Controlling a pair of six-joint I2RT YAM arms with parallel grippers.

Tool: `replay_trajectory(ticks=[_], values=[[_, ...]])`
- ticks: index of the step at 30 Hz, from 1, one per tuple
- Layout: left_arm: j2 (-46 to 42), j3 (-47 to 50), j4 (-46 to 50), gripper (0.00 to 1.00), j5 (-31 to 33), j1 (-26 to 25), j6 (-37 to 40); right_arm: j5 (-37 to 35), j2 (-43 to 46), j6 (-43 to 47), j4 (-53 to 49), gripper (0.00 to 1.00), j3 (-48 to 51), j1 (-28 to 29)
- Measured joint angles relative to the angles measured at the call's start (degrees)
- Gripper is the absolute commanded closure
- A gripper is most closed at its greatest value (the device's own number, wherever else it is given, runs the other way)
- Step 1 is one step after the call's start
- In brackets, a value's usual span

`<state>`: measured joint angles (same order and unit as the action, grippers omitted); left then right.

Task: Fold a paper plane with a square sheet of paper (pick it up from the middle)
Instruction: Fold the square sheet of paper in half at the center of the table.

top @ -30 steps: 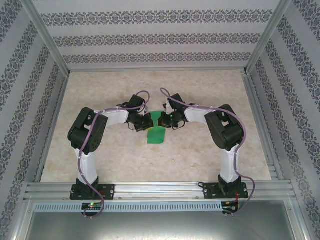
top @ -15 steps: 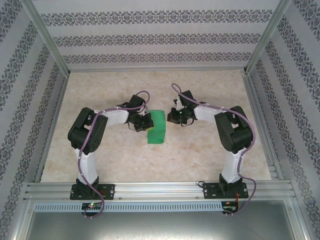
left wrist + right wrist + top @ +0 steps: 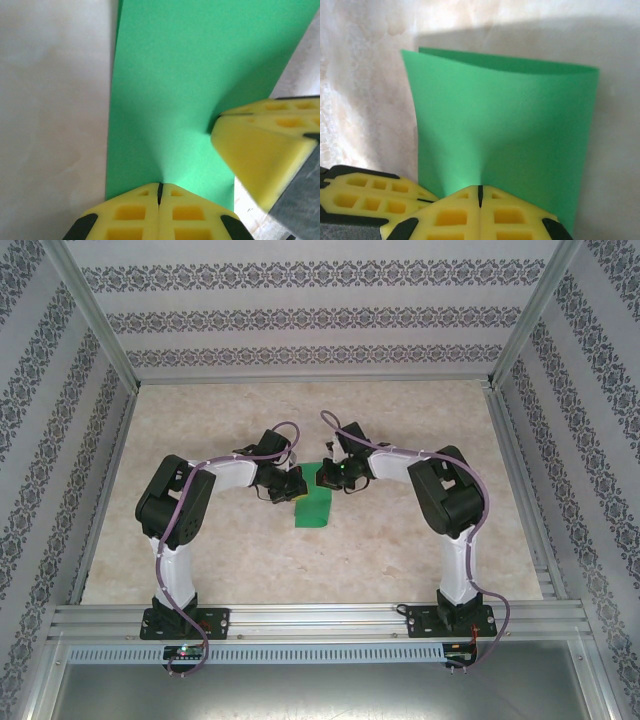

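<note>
Right tool (image 3: 480,189) back on one green sheet (image 3: 505,125), left tool (image 3: 160,186) too

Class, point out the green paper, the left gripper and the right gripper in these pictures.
paper (image 3: 505,115), right wrist view, middle of the sheet.
left gripper (image 3: 160,186), left wrist view, seam between its closed fingertips.
right gripper (image 3: 480,189), right wrist view, seam between its closed fingertips.
</note>
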<state>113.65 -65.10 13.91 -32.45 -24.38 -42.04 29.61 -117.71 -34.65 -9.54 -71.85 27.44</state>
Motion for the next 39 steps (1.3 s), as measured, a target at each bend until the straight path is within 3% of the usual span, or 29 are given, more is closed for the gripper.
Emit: replay_trajectory(ticks=[12,18,24,34,39], values=[[-0.39,0.74,-1.05,1.00,0.02,0.00,-0.02,0.11,1.55,4.74,-3.98,1.00,-0.39,-9.31],[-0.39,0.74,-1.03,1.00,0.02,0.00,0.00,0.28,4.00,4.07,-1.79,1.00,-0.72,-5.05],[-0.50,0.74,-1.03,1.00,0.04,0.00,0.00,1.97,-0.81,2.45,-0.46,1.00,-3.85,-0.28],[-0.50,0.74,-1.03,1.00,0.07,-0.02,0.00,2.36,-4.44,1.84,-0.46,1.00,-5.77,-2.69],[-0.50,1.09,-1.49,1.00,-0.04,0.00,0.02,1.97,-4.48,2.08,-0.57,1.00,-6.10,-6.84]])
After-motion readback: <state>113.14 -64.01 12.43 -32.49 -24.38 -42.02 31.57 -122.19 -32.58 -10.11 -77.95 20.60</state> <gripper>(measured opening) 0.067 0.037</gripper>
